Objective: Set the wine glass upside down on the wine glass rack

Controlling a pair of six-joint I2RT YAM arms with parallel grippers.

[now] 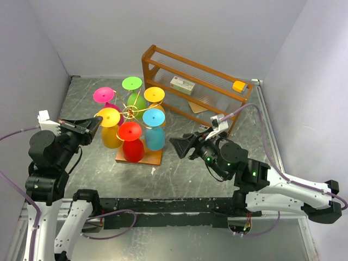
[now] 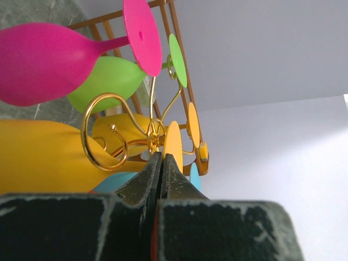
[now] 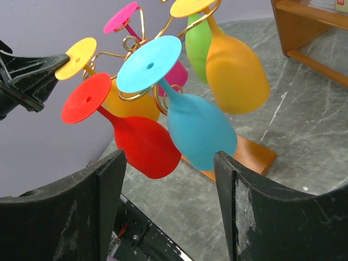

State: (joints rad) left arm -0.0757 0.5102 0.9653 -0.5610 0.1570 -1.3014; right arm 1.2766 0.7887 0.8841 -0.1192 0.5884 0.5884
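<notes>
L gripper [image 1: 97,125], fingers pressed together at the foot of the yellow wine glass [image 1: 110,132] hanging inverted on the wine glass rack [image 1: 130,112], could nudge it loose or tip the rack; R gripper [image 1: 175,148], fingers apart & empty, might clip the blue glass [image 1: 154,135].

We see the left arm [image 1: 46,182] and right arm [image 1: 283,190] in white shells with black joints, each trailing a pale lilac cable [image 1: 242,110]. Green lights [image 1: 229,162] dot the right wrist. Fingers [image 3: 92,217] of the right hand [image 1: 175,147] are matte black, scuffed grey along their edges.
</notes>
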